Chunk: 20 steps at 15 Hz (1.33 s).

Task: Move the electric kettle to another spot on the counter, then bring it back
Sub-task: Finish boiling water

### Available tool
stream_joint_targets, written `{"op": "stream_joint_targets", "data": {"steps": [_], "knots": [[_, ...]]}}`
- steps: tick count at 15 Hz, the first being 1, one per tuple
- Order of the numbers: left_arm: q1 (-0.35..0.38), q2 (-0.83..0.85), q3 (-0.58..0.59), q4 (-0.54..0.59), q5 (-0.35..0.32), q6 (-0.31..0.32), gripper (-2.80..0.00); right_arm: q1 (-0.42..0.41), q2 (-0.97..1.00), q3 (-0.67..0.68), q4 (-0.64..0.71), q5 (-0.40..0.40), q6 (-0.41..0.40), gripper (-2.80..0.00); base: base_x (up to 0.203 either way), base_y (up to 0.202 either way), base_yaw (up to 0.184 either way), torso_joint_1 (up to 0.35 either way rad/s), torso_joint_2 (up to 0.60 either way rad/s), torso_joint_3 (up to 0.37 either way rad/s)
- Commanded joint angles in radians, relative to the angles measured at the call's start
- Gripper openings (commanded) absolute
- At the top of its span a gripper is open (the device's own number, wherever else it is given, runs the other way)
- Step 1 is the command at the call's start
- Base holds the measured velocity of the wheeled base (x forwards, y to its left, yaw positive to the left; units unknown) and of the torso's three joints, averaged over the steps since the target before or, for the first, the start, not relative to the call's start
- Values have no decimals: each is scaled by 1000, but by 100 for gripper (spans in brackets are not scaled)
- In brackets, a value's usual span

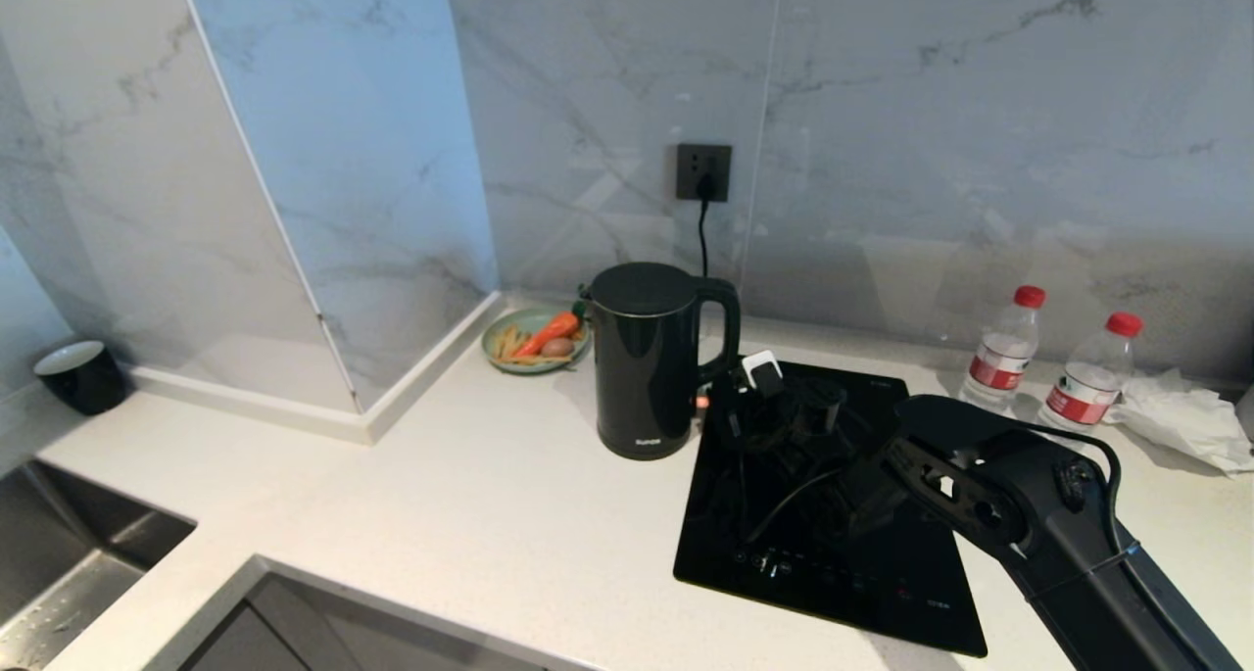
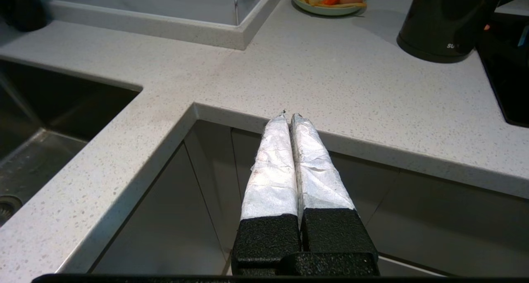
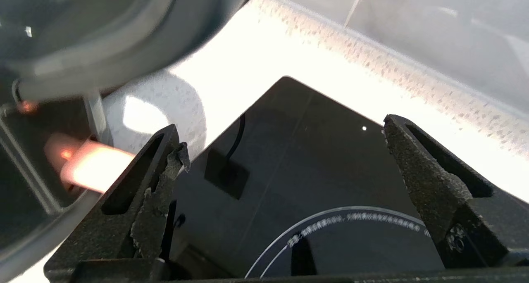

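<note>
The black electric kettle (image 1: 647, 358) stands upright on the white speckled counter (image 1: 441, 495), just left of the black cooktop (image 1: 833, 553). My right gripper (image 1: 769, 387) hangs low over the cooktop's back left part, right beside the kettle's handle. In the right wrist view that gripper (image 3: 285, 134) is open with only cooktop glass (image 3: 297, 163) between its fingers. The kettle (image 3: 82, 27) fills that view's corner, its orange switch (image 3: 82, 163) glowing by one finger. My left gripper (image 2: 288, 115) is shut on nothing, held above the counter's front edge (image 2: 330, 89), far from the kettle (image 2: 446, 18).
A green plate with a carrot (image 1: 534, 338) lies behind the kettle. Two water bottles (image 1: 1001, 353) and crumpled tissue (image 1: 1185, 416) stand at the back right. A black cup (image 1: 83, 375) and the sink (image 1: 69, 563) are at the far left. A cord hangs from the wall socket (image 1: 702, 171).
</note>
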Motion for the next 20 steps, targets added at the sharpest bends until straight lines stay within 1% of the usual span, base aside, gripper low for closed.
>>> {"op": "stream_joint_targets", "data": {"steps": [1,4,5,8,10,11,12,20], "knots": [[0,0,0,0,0,0,-280,2,-4,7,1,0,1,0,0,0,0,0,0,0],[0,0,0,0,0,0,-280,2,-14,27,15,0,2,0,0,0,0,0,0,0],[0,0,0,0,0,0,-280,2,-26,35,32,0,16,0,0,0,0,0,0,0],[0,0,0,0,0,0,-280,6,-65,88,115,4,64,0,0,0,0,0,0,0],[0,0,0,0,0,0,-280,5,-72,84,174,6,79,0,0,0,0,0,0,0],[0,0,0,0,0,0,-280,5,-81,78,222,10,109,0,0,0,0,0,0,0],[0,0,0,0,0,0,-280,5,-83,68,238,20,116,0,0,0,0,0,0,0],[0,0,0,0,0,0,-280,17,-75,40,240,24,118,0,0,0,0,0,0,0]]}}
